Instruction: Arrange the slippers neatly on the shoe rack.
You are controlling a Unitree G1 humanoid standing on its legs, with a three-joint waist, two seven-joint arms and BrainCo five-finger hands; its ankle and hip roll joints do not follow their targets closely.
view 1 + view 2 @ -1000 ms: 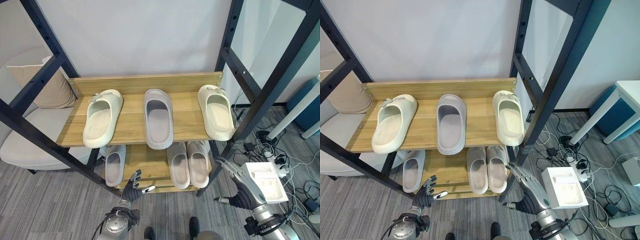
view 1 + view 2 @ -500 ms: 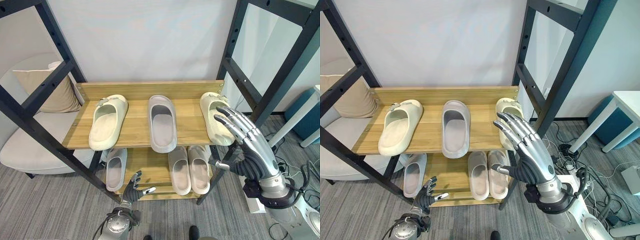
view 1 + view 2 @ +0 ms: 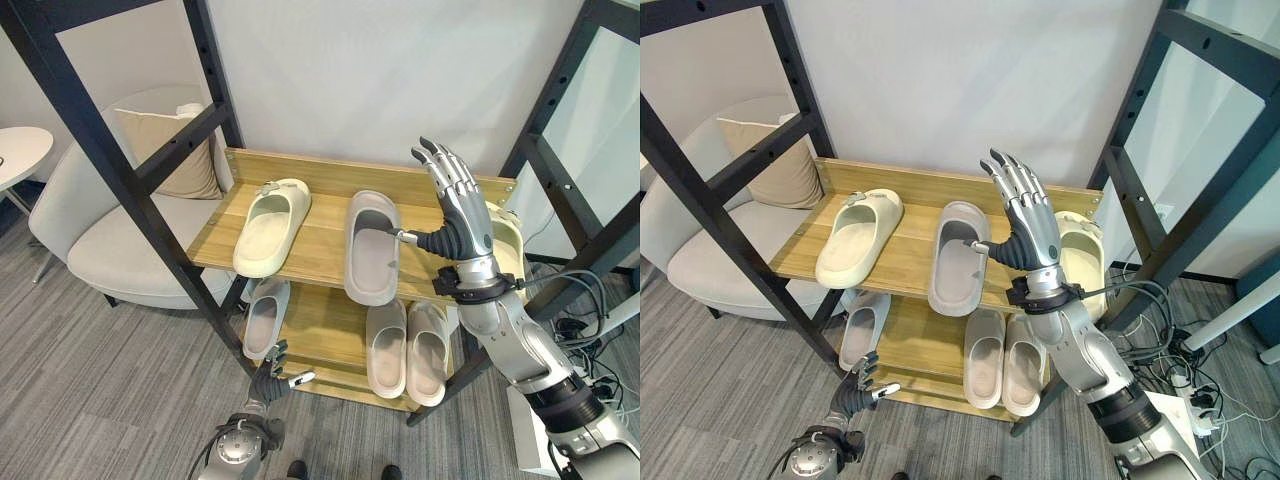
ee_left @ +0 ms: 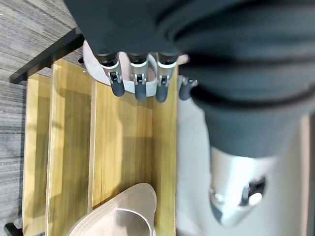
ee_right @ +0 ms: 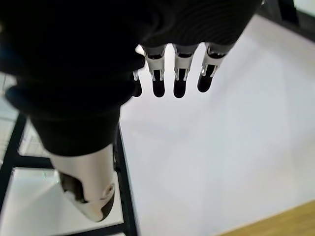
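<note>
The wooden shoe rack [image 3: 322,232] carries three slippers on its top shelf: a cream slipper [image 3: 270,225] at the left, a grey slipper [image 3: 372,247] in the middle, and a second cream slipper [image 3: 1081,252] at the right, partly behind my right arm. Below lie a grey slipper [image 3: 262,316] and a pale pair [image 3: 408,343]. My right hand [image 3: 456,205] is raised before the top shelf, between the grey and the right cream slipper, open with fingers pointing up and holding nothing. My left hand [image 3: 270,368] hangs low by the rack's foot, open and empty.
Black metal frame posts [image 3: 150,215] cross in front of the rack at left and right. A pale armchair [image 3: 100,250] with a beige cushion [image 3: 170,150] stands to the left, with a round white table [image 3: 15,150] beyond it. Cables [image 3: 1160,330] lie on the floor at the right.
My right hand has risen from low at the right to in front of the top shelf, fingers up. The camera has shifted. The left hand stays low; the slippers have not moved.
</note>
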